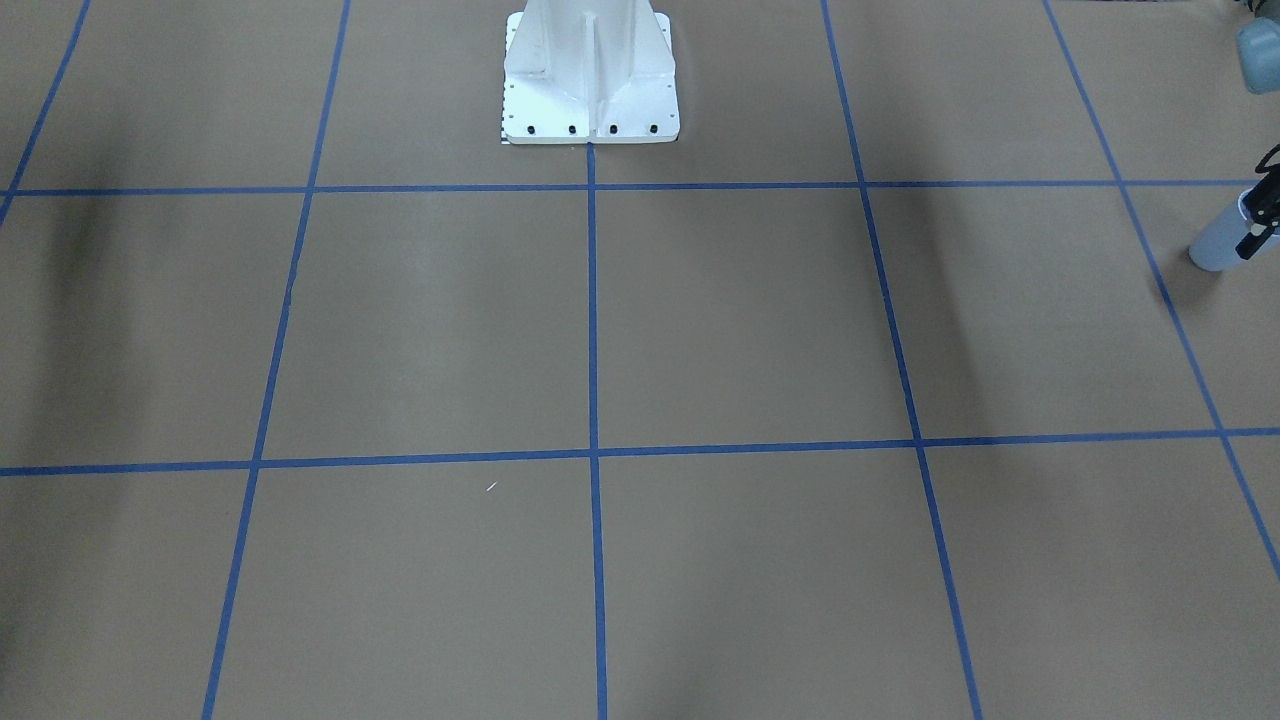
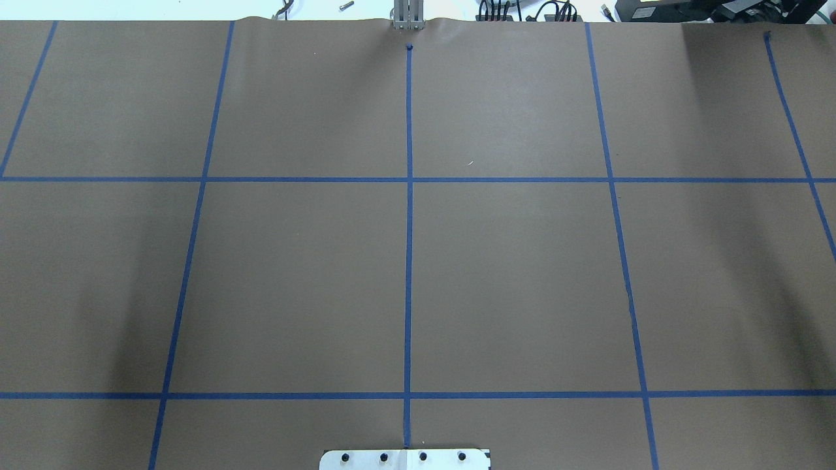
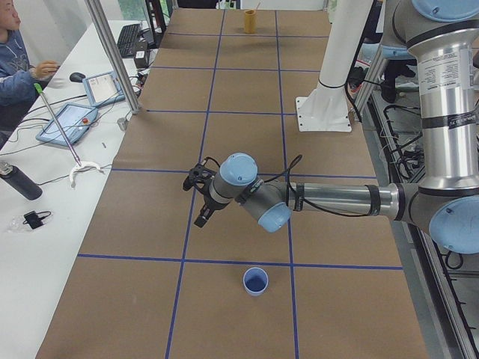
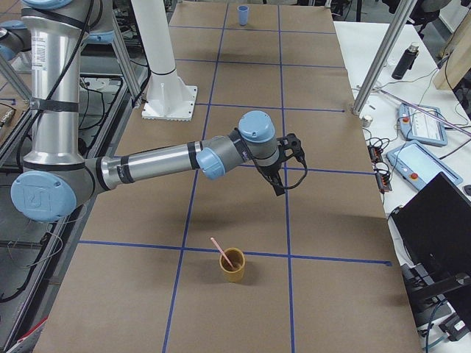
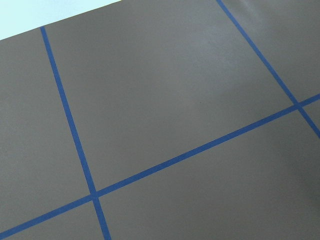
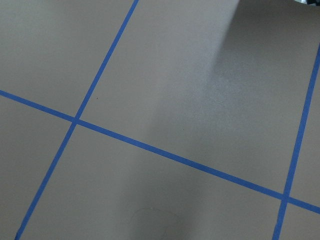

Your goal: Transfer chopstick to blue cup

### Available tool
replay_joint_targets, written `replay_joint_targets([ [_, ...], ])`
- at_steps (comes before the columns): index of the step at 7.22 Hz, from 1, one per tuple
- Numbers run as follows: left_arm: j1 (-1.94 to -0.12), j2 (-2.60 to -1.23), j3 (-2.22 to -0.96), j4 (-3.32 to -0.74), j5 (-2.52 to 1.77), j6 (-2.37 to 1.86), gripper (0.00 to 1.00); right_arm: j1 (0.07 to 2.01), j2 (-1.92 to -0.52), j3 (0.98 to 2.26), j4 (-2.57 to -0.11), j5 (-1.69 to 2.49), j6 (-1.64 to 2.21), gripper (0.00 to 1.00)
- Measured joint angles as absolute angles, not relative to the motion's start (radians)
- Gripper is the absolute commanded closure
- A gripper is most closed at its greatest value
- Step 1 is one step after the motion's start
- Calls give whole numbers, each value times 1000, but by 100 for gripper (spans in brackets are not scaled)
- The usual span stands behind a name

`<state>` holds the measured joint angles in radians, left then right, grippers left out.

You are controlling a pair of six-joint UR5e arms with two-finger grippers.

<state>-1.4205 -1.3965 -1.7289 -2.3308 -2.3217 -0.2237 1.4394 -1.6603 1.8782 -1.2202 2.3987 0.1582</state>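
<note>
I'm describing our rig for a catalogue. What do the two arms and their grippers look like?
The left arm and right arm are silver-grey tubes linked by rounded joints with light blue caps. A thin black cable runs along each. The left gripper and right gripper are black. The left arm's upright section bears a printed label.

No writing, number or brand is legible anywhere; one arm sticker (image 3: 440, 75) is unreadably small.
</note>
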Motion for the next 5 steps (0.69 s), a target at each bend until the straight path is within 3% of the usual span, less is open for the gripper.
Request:
replay_joint_targets([
  [3, -1420, -1408, -1733, -2331, -2311, -231, 2, 1432, -1656, 1849, -1212, 2376, 175, 0],
  [5, -1420, -1486, -1741, -2311, -2313, -389, 2, 1431, -1657, 1843, -1213, 2365, 178, 0],
])
